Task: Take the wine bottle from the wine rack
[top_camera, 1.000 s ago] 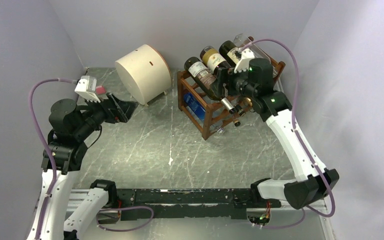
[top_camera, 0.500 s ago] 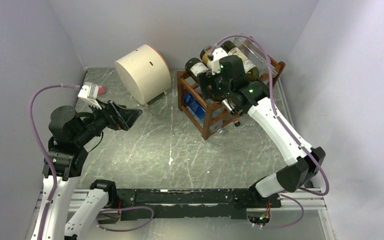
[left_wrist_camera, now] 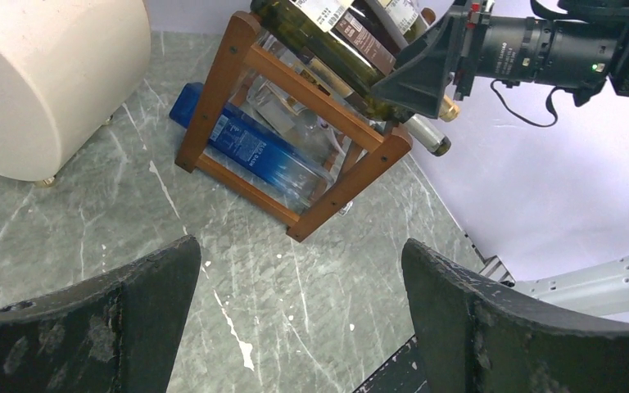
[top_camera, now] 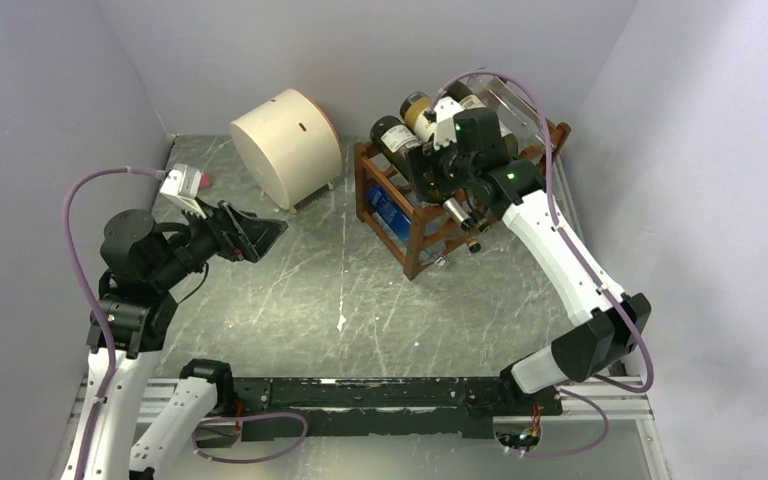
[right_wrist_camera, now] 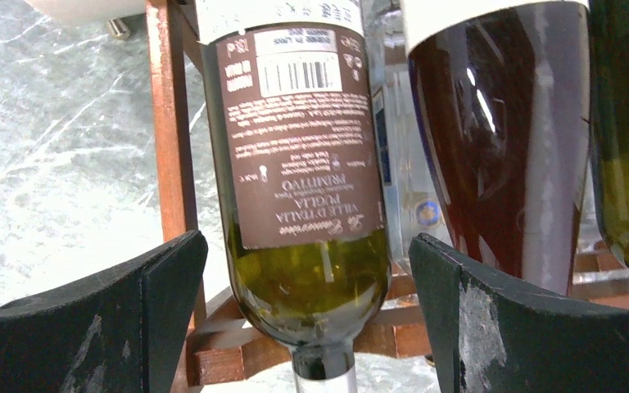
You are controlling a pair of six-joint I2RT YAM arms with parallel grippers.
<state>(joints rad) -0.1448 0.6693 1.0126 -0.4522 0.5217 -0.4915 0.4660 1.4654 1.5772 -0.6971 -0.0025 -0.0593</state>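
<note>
The reddish-brown wine rack [top_camera: 415, 232] stands at the back right, also seen in the left wrist view [left_wrist_camera: 229, 74] and the right wrist view [right_wrist_camera: 172, 139]. Several bottles lie on its top tier. The leftmost, a green wine bottle with a brown label [right_wrist_camera: 303, 164], also shows in the top view [top_camera: 396, 140] and the left wrist view [left_wrist_camera: 336, 57]. My right gripper [right_wrist_camera: 307, 311] is open, its fingers on either side of this bottle's shoulder, not touching it. My left gripper [left_wrist_camera: 299, 319] is open and empty above the floor, left of the rack.
A cream cylindrical drum [top_camera: 285, 145] lies at the back left. A dark red bottle [right_wrist_camera: 504, 123] lies right of the green one. A blue bottle [left_wrist_camera: 250, 147] lies in the rack's lower tier. Grey walls close in on three sides.
My right arm came down a little and now hangs over the leftmost bottle. My left gripper shifted slightly right and back.
</note>
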